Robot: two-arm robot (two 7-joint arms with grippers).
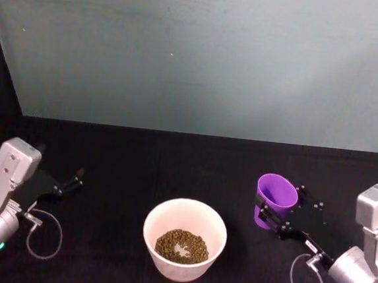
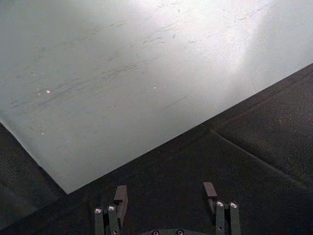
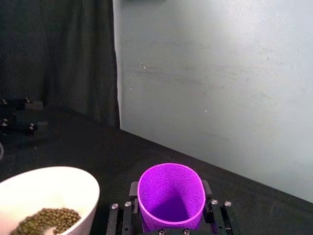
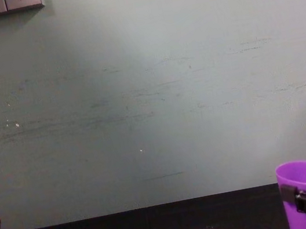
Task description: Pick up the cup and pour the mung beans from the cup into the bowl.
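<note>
The right hand (image 1: 272, 212) is gripping the purple cup (image 1: 276, 197) with a finger (image 3: 131, 201) pressing each side of it, holding it upright toward the right edge of the black surface (image 1: 140, 170), just right of the white bowl (image 1: 184, 239) and apart from it. The bowl is sitting near the middle of the front edge with the mung beans (image 1: 181, 245) lying in its bottom, and the inside of the cup is looking bare from the right wrist view. The left hand (image 1: 69, 184) is resting open near the left edge, well apart from the bowl, its fingers spread with nothing between them.
</note>
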